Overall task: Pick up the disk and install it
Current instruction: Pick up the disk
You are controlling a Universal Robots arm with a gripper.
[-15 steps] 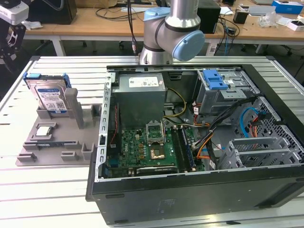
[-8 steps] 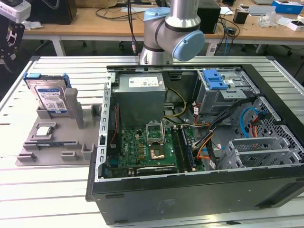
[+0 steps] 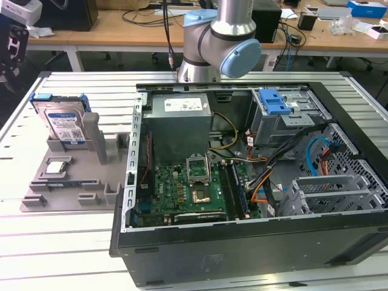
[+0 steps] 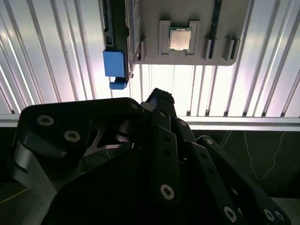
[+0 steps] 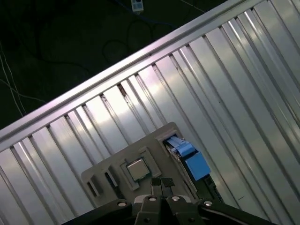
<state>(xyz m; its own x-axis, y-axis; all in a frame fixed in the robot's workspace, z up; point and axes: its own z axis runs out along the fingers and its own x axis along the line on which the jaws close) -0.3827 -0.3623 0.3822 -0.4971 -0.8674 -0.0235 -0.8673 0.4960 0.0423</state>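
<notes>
Disk (image 3: 63,124) stands untouched in its gray holder (image 3: 66,189), nine o'clock from the open computer case (image 3: 242,245); gripper (image 4: 158,94) closed, empty.

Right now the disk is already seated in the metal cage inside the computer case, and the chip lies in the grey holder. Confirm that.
Wrong on the disk. It stands on edge in the grey holder, outside the computer case, not in the metal cage; the exterior view shows this. The chip does lie in the grey holder.
</notes>
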